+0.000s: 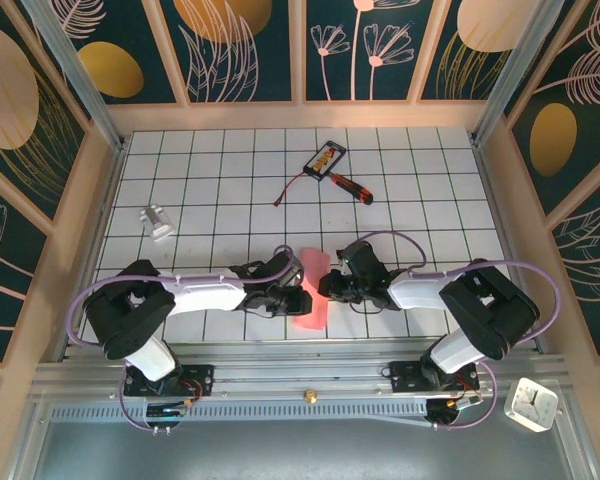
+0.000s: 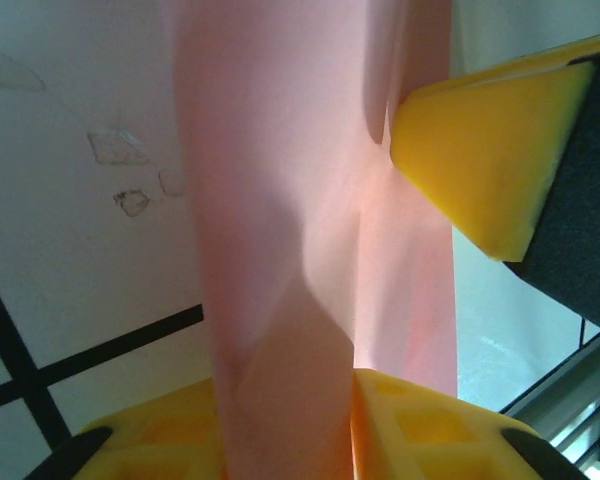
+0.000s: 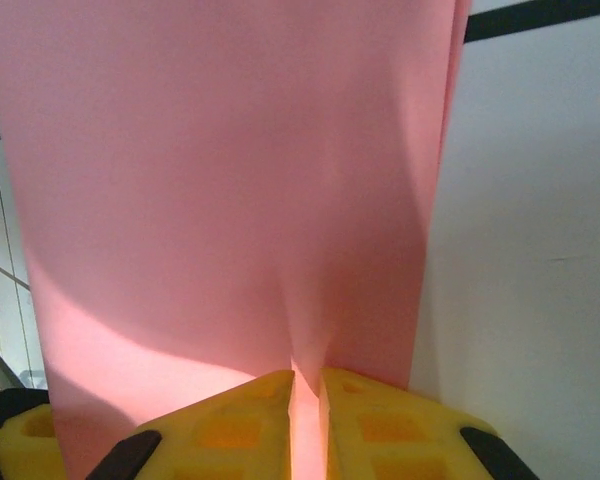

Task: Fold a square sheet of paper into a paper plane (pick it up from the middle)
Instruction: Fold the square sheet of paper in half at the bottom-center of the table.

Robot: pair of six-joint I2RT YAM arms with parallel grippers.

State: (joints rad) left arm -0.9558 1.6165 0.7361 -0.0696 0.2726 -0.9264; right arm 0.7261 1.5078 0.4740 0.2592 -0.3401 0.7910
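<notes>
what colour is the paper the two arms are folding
Plain pink-red paper, no marks; it shows best in the right wrist view.

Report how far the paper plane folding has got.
Done: the pink paper is on the table and folded into a narrow, layered strip. In hand: the right tool pinches its edge between both fingers; the left tool has fingers on either side of it. Left: no pointed dart shape or wings visible yet.

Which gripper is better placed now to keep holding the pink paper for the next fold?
Probably the right gripper: its fingers pinch the pink paper. The left gripper stands apart around it.
</notes>
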